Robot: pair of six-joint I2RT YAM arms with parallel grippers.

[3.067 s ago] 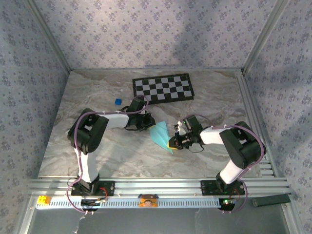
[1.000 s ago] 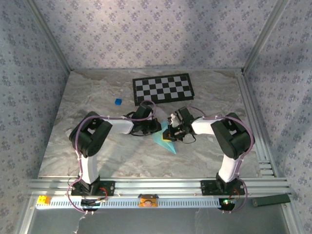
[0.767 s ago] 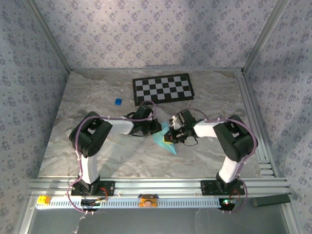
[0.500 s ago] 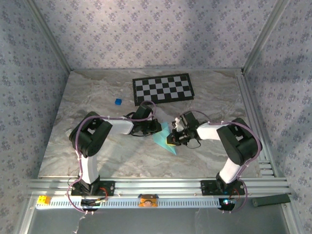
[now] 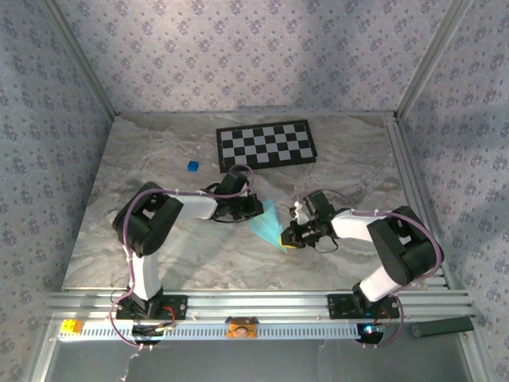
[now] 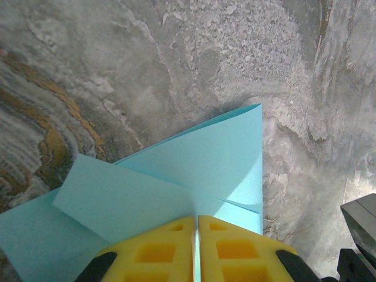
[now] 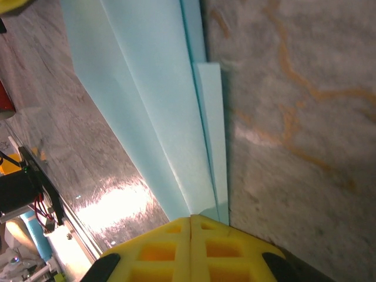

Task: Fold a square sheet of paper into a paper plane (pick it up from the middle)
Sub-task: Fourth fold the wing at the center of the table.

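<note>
The light-blue square sheet of paper (image 5: 269,224) is folded into a narrow pointed shape and lies mid-table with its tip toward the near edge. My left gripper (image 5: 253,208) holds its far left end. In the left wrist view the yellow fingertips (image 6: 176,232) are shut on the sheet (image 6: 205,158), and a thin blue strip shows between them. My right gripper (image 5: 291,236) sits at the near right edge of the paper. In the right wrist view its gripper (image 7: 191,218) is shut, tips against the stacked folded layers (image 7: 158,117).
A black-and-white checkerboard (image 5: 266,144) lies flat at the back of the marble table (image 5: 159,255). A tiny dark-blue cube (image 5: 192,165) sits left of it. Aluminium rails (image 5: 254,302) run along the near edge and the right side.
My right gripper has slid along the paper's right edge toward the near tip, staying shut. The left gripper has shifted a little, then held still on the sheet.
</note>
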